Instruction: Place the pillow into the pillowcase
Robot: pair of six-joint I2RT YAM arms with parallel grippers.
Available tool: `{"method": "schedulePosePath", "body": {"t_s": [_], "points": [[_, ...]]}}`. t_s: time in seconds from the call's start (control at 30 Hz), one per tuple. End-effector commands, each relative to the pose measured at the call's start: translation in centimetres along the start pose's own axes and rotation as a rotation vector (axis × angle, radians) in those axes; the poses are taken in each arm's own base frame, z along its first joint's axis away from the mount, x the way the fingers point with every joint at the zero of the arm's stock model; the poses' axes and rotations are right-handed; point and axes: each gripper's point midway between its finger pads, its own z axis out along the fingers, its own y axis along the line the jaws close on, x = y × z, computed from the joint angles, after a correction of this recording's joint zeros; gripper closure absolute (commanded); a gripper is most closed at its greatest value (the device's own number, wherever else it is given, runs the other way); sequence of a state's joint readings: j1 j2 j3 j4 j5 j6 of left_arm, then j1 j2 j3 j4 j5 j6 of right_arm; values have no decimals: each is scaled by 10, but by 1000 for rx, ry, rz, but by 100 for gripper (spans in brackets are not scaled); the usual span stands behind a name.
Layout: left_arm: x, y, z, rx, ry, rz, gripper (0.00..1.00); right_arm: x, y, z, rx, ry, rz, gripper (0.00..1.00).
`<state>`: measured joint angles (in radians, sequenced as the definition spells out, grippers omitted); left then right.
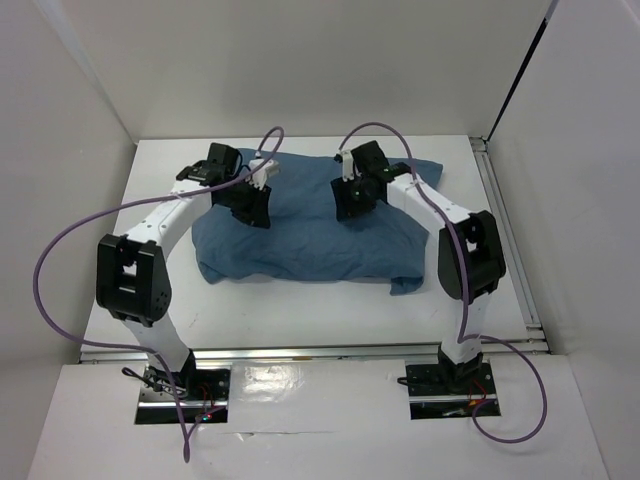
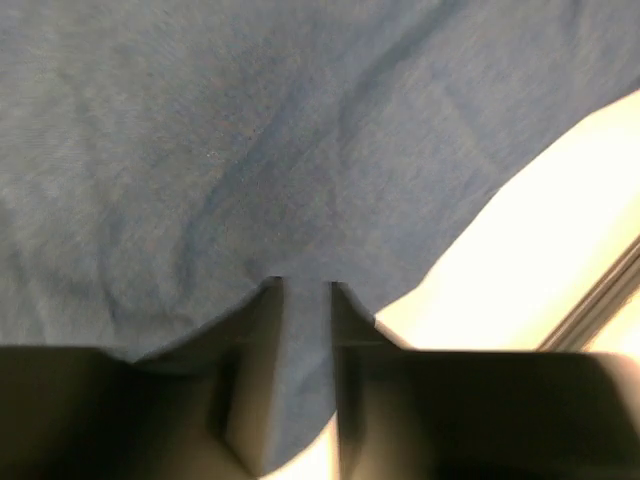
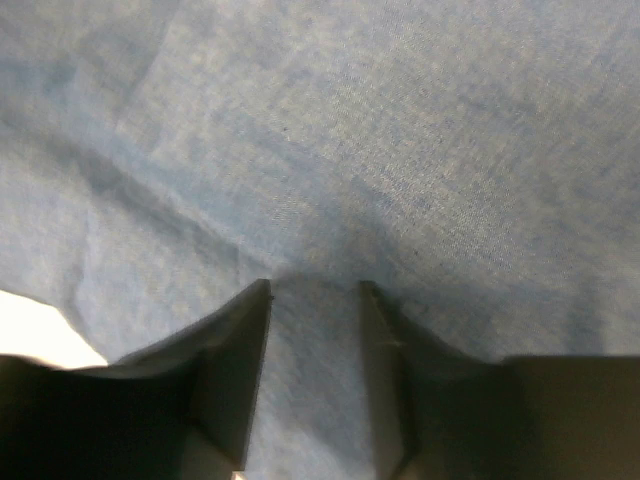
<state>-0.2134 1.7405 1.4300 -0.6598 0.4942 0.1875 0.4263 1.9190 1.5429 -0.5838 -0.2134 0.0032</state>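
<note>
While angled down onto the pillowcase, left gripper and right gripper stand parted.

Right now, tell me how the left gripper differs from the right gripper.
The left gripper holds its fingers closer together than the right gripper does. Both grippers sit over the pillowcase, about equally far in from its edges. Both have nothing between their fingers.
</note>
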Motion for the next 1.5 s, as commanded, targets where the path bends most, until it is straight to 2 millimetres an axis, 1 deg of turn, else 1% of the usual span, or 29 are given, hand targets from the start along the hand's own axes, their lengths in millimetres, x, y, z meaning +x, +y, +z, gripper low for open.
{"method": "schedulePosePath", "body": {"t_s": [0.0,0.03,0.07,0.1,0.13,0.17,0.2,0.23,0.27,0.33,0.37,0.4,0.47,0.5,0.53,0.57,0.6,0.7,0.73,0.8,0.83,0.87,0.9,0.93,0.97,1.03,1.17,1.33,1.47], "points": [[-44,-12,-43,-41,-129,35,58,-64,2,-59,14,-181,-41,40],[-64,-11,-58,-80,-180,56,51,-79,-6,-74,31,-223,-65,35],[-77,-3,-73,-141,-214,67,45,-102,-7,-93,39,-284,-85,31],[-86,-2,-80,-162,-240,58,37,-117,-15,-108,87,-330,-100,25],[-103,3,-102,-209,-301,60,33,-132,-23,-125,118,-372,-108,23],[-116,7,-117,-253,-354,60,27,-136,-32,-132,153,-383,-111,22],[-123,6,-125,-269,-385,48,17,-140,-36,-142,173,-403,-106,20],[-128,10,-135,-295,-411,41,13,-145,-49,-152,201,-427,-119,20],[-133,10,-145,-326,-434,36,10,-143,-57,-160,225,-442,-109,20],[-134,9,-150,-333,-446,19,7,-137,-72,-168,262,-461,-89,20],[-129,11,-148,-345,-439,-6,7,-137,-82,-184,287,-503,-78,20],[-127,15,-149,-371,-442,-10,7,-118,-93,-173,306,-466,-57,19],[-117,16,-150,-396,-439,-27,7,-102,-108,-174,330,-466,-23,19],[-98,26,-140,-434,-391,-56,7,-80,-112,-167,335,-434,-7,19],[-95,29,-145,-466,-409,-65,7,-73,-125,-170,372,-447,20,19],[-89,33,-145,-498,-406,-72,7,-59,-131,-168,379,-425,36,19],[-67,42,-133,-526,-365,-93,7,-40,-136,-165,389,-400,54,19],[-36,66,-143,-699,-382,-115,0,-22,-154,-171,406,-407,134,19],[-28,72,-145,-747,-376,-113,0,-11,-158,-165,408,-385,159,19],[-12,84,-145,-791,-355,-140,0,-7,-165,-173,409,-406,196,19],[-2,86,-138,-788,-330,-147,0,2,-168,-168,413,-386,210,19],[5,92,-140,-807,-316,-163,0,3,-173,-172,410,-404,232,19],[9,92,-137,-804,-311,-173,0,8,-176,-171,415,-397,241,19],[12,99,-142,-814,-314,-193,0,11,-176,-169,412,-390,255,19],[18,100,-136,-809,-297,-209,0,12,-178,-170,407,-393,260,19],[25,107,-141,-823,-294,-249,0,16,-178,-167,407,-380,253,19],[32,110,-129,-809,-264,-289,0,22,-182,-168,424,-378,253,19],[46,119,-126,-829,-230,-336,0,28,-183,-162,424,-365,248,19],[44,116,-123,-805,-234,-333,0,33,-183,-159,422,-353,252,18]]}}
